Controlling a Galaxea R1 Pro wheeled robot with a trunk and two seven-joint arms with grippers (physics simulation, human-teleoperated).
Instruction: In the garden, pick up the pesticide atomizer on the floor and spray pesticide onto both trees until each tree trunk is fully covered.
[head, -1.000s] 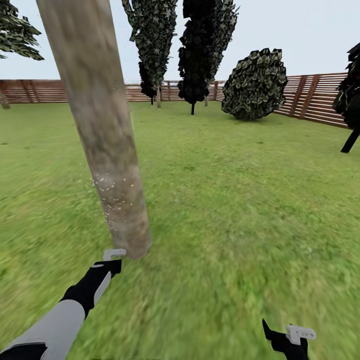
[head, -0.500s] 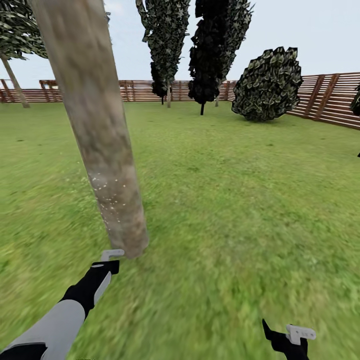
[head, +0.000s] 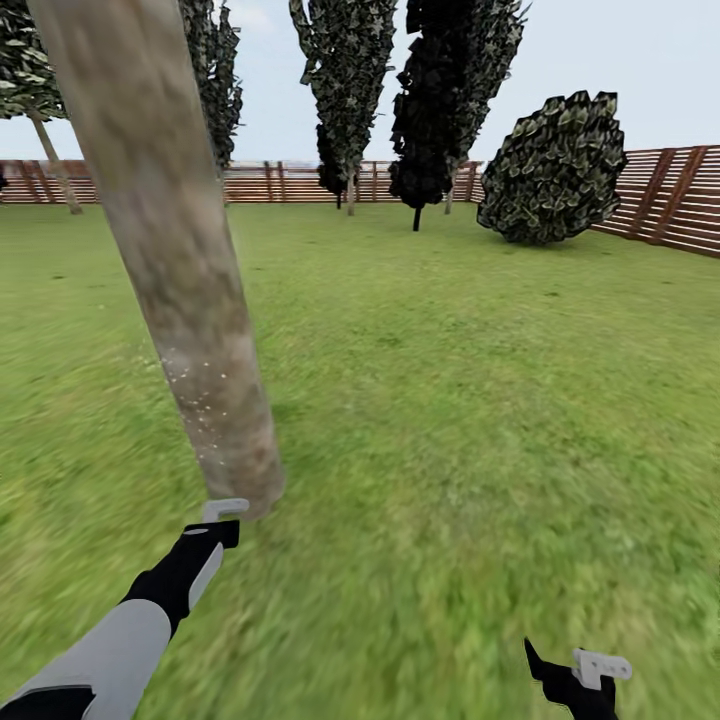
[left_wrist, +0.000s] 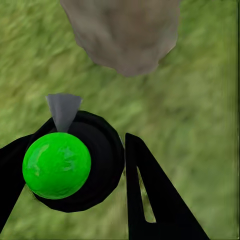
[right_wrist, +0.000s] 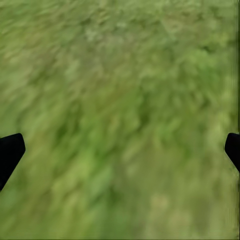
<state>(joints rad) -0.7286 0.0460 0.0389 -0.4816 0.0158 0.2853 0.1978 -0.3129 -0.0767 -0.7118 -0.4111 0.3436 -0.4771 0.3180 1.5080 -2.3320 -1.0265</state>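
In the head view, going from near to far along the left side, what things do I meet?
Left gripper → tree trunk → lawn → fence

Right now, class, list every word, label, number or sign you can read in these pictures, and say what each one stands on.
None: no readable text in any view.
The pesticide atomizer held in the left end effector shows a green cap and black body, with no lettering visible.
The tree trunk bears pale speckles low down, not writing.
The fence has plain slats, no sign.
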